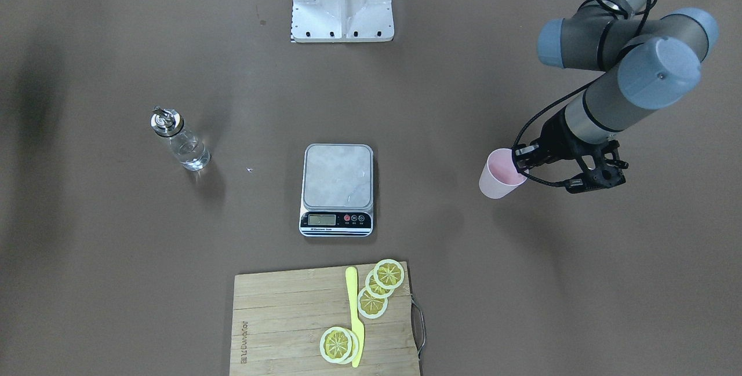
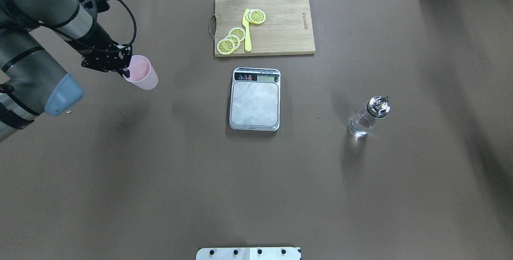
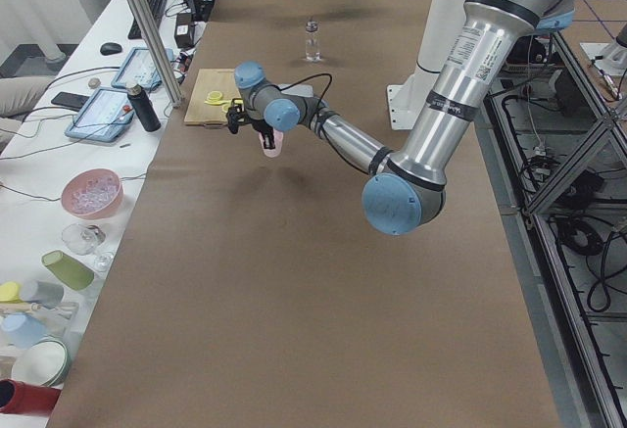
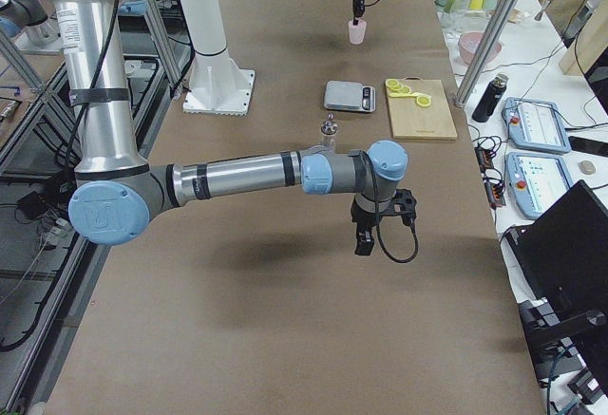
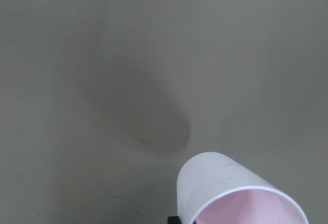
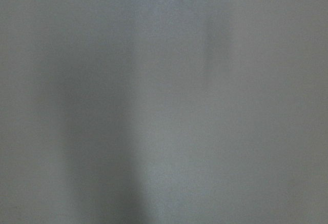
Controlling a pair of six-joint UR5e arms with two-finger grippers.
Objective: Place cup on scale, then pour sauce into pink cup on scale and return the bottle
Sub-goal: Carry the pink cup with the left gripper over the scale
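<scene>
Left end effector (image 2: 125,67) clamped on cup (image 2: 141,73) rim; cup hangs roughly upright above tabletop (image 2: 160,172), 9 o'clock of scale (image 2: 255,103) in overhead view. Bottle (image 2: 366,117) at scale's 3 o'clock. Right end effector (image 4: 366,235): empty; can't tell if open or closed.

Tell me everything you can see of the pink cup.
The cup is a small, plain, pale-pink tapered tumbler with no handle, plastic by its look, empty inside. The left gripper pinches its rim on one side, and it hangs roughly upright, clear of the brown table, its shadow apart below. It is off to the side of the scale, not over it. Nothing else touches it.
</scene>
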